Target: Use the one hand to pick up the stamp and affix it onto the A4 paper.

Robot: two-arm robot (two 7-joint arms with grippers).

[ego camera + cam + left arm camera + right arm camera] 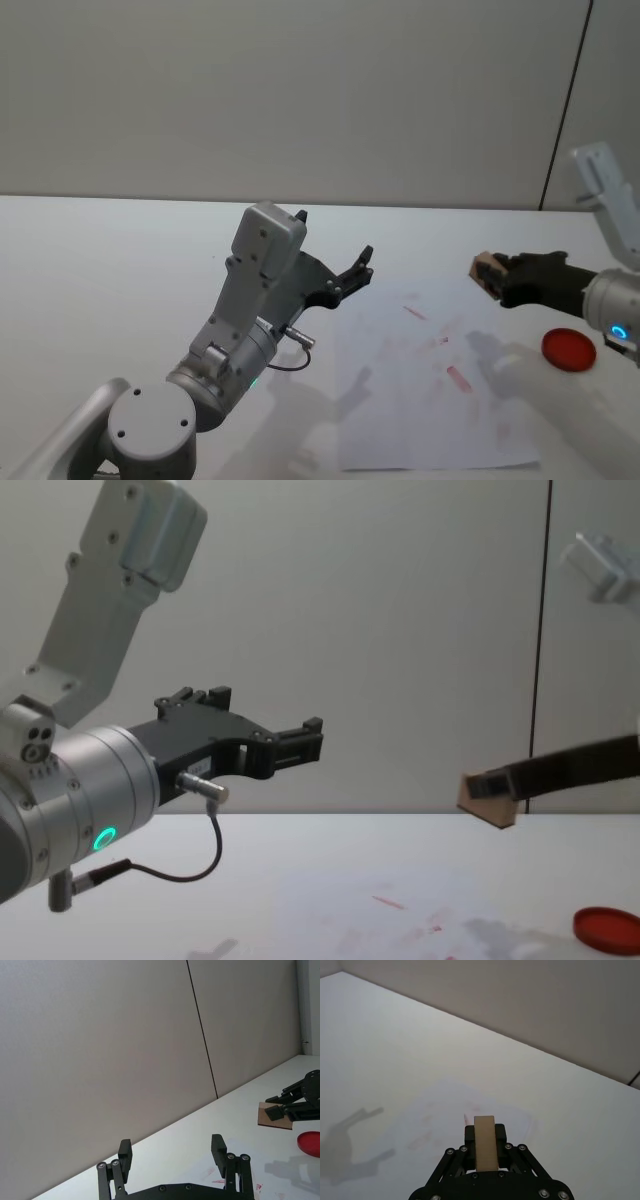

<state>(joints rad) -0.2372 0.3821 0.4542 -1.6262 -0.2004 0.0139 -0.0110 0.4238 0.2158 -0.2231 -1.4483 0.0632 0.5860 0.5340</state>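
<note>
While aloft in right tool (503,280), stamp (485,268): pale-brown rectangular wooden block

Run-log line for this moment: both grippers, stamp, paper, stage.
right gripper: shut on stamp, in the air | left gripper: open, raised, idle | A4 paper: flat, red marks | stage: stamp held off paper

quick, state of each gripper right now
Left gripper: open, empty.
Right gripper: closed on the stamp, off the table.
</note>
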